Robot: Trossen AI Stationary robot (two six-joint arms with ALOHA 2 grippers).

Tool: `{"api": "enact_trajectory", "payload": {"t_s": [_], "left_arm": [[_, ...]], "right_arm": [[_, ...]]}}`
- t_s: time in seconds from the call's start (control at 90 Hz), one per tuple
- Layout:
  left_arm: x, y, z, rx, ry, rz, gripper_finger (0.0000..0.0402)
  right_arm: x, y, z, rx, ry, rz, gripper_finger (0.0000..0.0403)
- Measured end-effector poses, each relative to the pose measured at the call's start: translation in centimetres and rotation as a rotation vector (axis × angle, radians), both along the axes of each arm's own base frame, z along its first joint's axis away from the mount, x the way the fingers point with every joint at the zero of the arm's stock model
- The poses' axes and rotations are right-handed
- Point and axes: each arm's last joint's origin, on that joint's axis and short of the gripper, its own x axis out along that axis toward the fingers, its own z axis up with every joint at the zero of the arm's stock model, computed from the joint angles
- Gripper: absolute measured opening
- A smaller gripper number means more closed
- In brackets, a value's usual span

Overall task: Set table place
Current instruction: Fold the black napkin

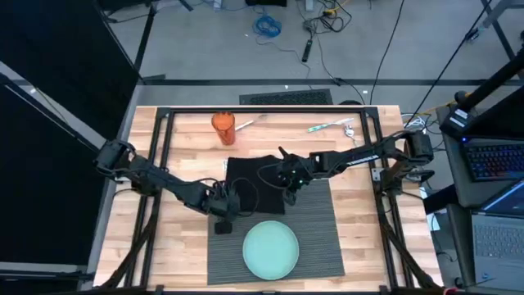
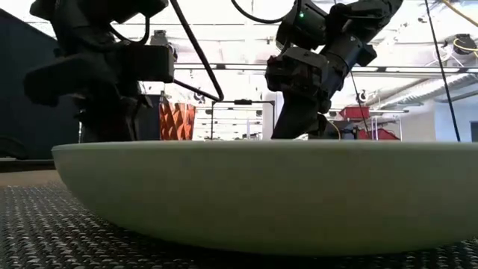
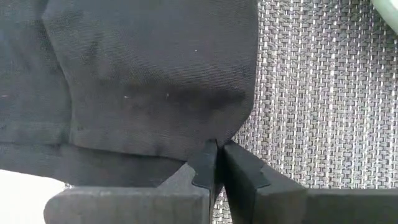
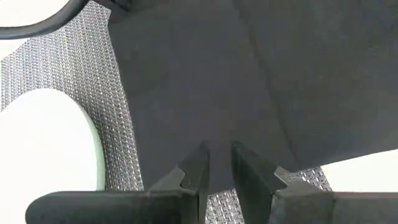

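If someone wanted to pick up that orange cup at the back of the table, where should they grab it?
Probably around the middle of its side wall, coming in level from the front. The orange cup stands upright on the table, apart from the napkin, so its sides look free.

I find no word, label, brand, number or sign that I can read in any view, neither on the things on the surface nor in the room behind.
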Motion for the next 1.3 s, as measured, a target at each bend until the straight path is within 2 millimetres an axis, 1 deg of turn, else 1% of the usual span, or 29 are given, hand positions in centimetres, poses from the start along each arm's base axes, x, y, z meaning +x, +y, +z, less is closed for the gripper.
{"api": "enact_trajectory", "payload": {"t_s": [0.211,0.511,0.733,0.856,1.033,1.167,1.3], "left_arm": [[0.0,-0.13,0.01,-0.042,0.01,-0.016,0.001],[0.12,-0.21,0.06,-0.055,-0.001,-0.021,0.0059],[0.12,-0.2,0.06,-0.052,-0.002,-0.02,0.0062],[0.12,-0.19,0.06,-0.05,-0.002,-0.024,0.0049],[0.11,-0.23,0.06,-0.061,0.003,-0.033,0.0006],[0.16,-0.25,0.13,-0.064,-0.002,-0.033,0.0001],[0.0,-0.16,0.8,-0.059,-0.026,-0.028,0.0]], "right_arm": [[0.0,0.0,0.0,0.0,0.0,0.0,0.0052],[0.0,0.0,0.0,-0.004,-0.001,0.006,0.0052],[0.0,0.0,0.0,-0.009,-0.002,0.012,0.0052],[0.0,0.0,0.0,-0.009,-0.002,0.012,0.0052],[0.0,-0.01,0.0,-0.012,-0.003,0.014,0.0052],[0.0,-0.01,0.0,-0.012,-0.003,0.014,0.0052],[0.0,-0.03,0.0,-0.012,-0.003,0.014,0.0052]]}}
